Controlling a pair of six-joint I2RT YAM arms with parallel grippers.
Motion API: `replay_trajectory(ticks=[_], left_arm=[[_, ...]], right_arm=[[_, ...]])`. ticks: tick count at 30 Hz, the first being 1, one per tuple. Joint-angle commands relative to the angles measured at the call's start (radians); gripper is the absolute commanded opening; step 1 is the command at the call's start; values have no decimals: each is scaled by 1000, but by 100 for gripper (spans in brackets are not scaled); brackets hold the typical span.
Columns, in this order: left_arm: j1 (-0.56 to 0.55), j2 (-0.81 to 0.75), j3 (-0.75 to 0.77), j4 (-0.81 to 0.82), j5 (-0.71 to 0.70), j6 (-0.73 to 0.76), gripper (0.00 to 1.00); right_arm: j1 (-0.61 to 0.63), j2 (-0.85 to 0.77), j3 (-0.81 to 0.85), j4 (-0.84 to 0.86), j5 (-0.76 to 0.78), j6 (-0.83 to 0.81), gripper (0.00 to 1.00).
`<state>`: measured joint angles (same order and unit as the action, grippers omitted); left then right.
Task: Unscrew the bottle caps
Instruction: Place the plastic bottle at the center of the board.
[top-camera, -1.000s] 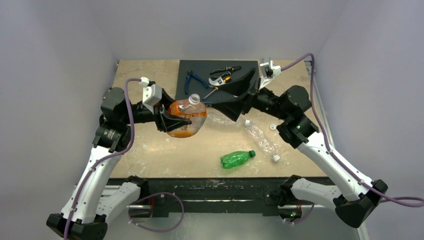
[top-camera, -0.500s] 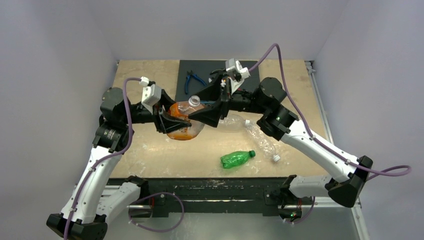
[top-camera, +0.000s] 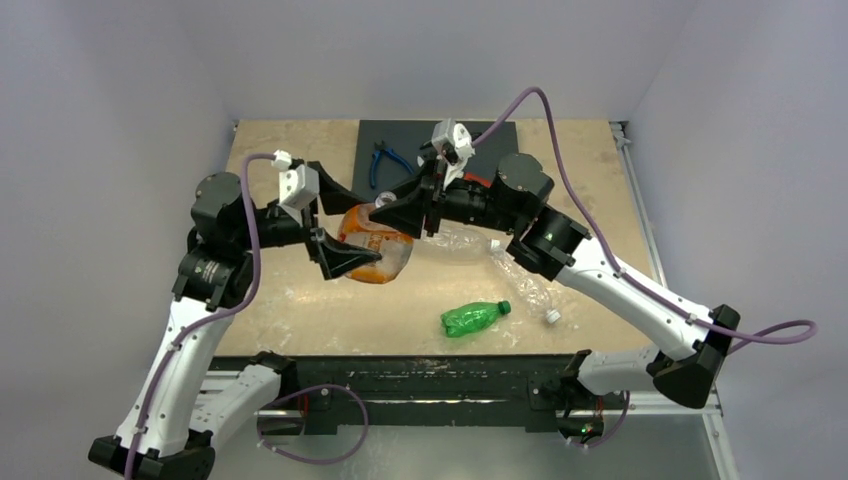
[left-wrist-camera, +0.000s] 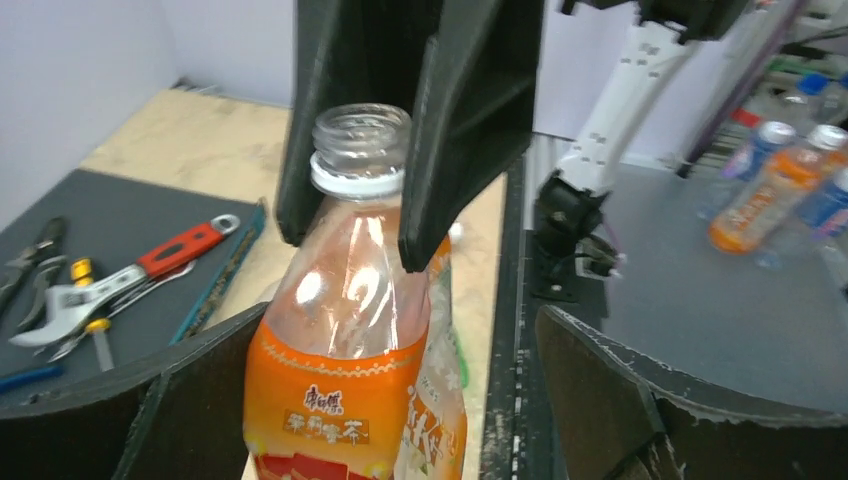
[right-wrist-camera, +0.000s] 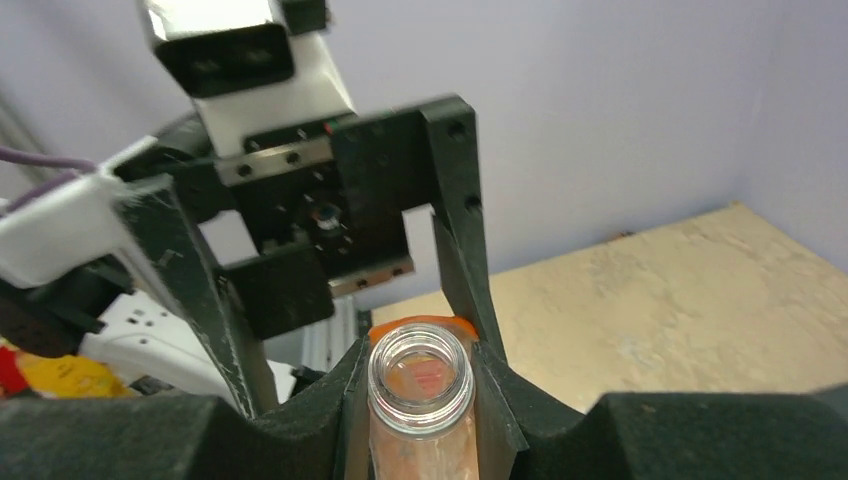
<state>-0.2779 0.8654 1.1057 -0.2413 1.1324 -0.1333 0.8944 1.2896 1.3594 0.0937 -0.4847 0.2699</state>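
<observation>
The squat bottle with the orange label (top-camera: 372, 243) is held upright high above mid-table, its mouth (left-wrist-camera: 360, 135) bare with no cap on it. My right gripper (top-camera: 388, 210) is shut on its neck (right-wrist-camera: 420, 375), one finger (left-wrist-camera: 470, 120) on each side. My left gripper (left-wrist-camera: 385, 420) is open around the bottle's body: its left finger sits against the label and its right finger (left-wrist-camera: 620, 400) stands well apart. A green bottle (top-camera: 470, 319) with its green cap (top-camera: 506, 307) lies near the front edge. A clear crinkled bottle (top-camera: 522, 278) with a white cap (top-camera: 552, 316) lies to its right.
Another clear crinkled bottle (top-camera: 452, 240) lies below and just in front of the right gripper. A dark mat (top-camera: 372, 138) at the back holds blue pliers (top-camera: 385, 160) and a red-handled wrench (left-wrist-camera: 180, 250) among other tools. Both arms meet over the table's middle.
My right gripper swung left from the mat to the orange-label bottle and shut on its neck. My left gripper, which held the bottle's body, has opened.
</observation>
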Motion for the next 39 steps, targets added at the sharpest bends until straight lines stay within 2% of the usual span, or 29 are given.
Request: replay_trajectory(ticks=[1, 2, 5, 8, 13, 18, 24, 28, 39], left_arm=[[2, -13, 149, -191, -254, 156, 99], [2, -11, 187, -228, -302, 176, 100], [2, -1, 280, -298, -559, 175, 100], [2, 20, 323, -360, -684, 193, 100], [2, 35, 316, -397, -645, 164, 100], [2, 23, 297, -385, -631, 167, 100], [2, 14, 284, -370, -599, 158, 100], [2, 8, 279, -358, -596, 155, 100], [2, 6, 270, -350, -577, 167, 100]], right_arm=[[1, 29, 50, -90, 172, -129, 3], [0, 40, 47, -91, 198, -151, 2], [-1, 93, 29, -76, 339, -208, 0], [-2, 188, 41, -23, 442, -249, 0], [-2, 386, 131, 57, 562, -264, 0], [-2, 478, 131, 194, 716, -301, 0], [3, 557, 112, 300, 813, -285, 0], [5, 574, 53, 373, 835, -238, 0], [5, 599, -14, 357, 748, -144, 2]])
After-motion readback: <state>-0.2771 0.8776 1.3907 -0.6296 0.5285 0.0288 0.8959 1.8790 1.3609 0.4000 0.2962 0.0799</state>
